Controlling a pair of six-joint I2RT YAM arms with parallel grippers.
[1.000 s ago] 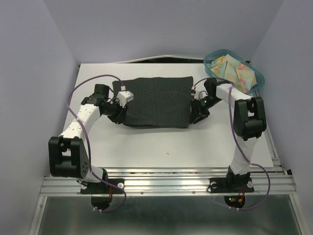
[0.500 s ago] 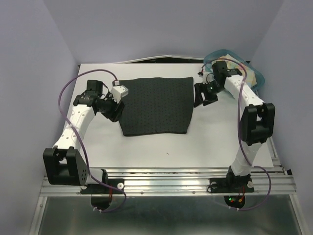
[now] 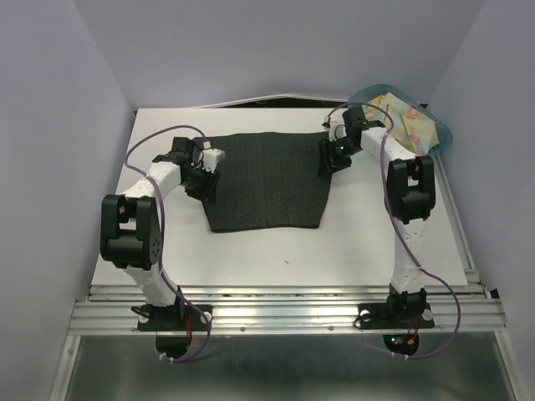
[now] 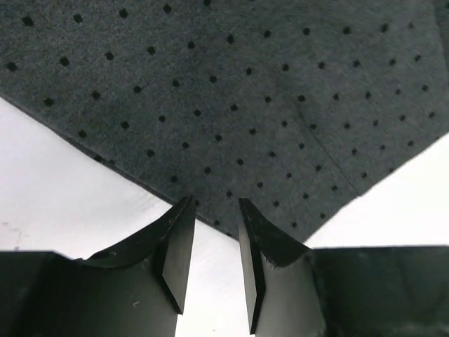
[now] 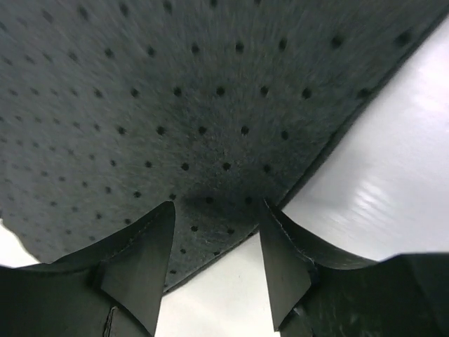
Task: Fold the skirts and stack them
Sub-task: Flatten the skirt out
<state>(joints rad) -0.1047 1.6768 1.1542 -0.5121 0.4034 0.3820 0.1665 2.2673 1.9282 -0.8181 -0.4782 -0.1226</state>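
**Both end effectors close in on the charcoal skirt**

Since the earlier frame both arms have swung inward. Now the left end effector (image 3: 203, 173) is at the left edge of the charcoal skirt (image 3: 266, 180), its fingers narrowly parted and gripping nothing. The right end effector (image 3: 332, 157) is over the upper right corner, partly open. The skirt lies flat mid-desk (image 3: 251, 251). The floral skirt (image 3: 401, 117) is in the teal bin (image 3: 445, 132), upper right.

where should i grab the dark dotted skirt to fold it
Pinch the dark charcoal dotted knit skirt at its two side edges, left gripper from the left, right gripper from the right, jaws low along the white table. It lies flat, so probably only the thin edges offer a bite.
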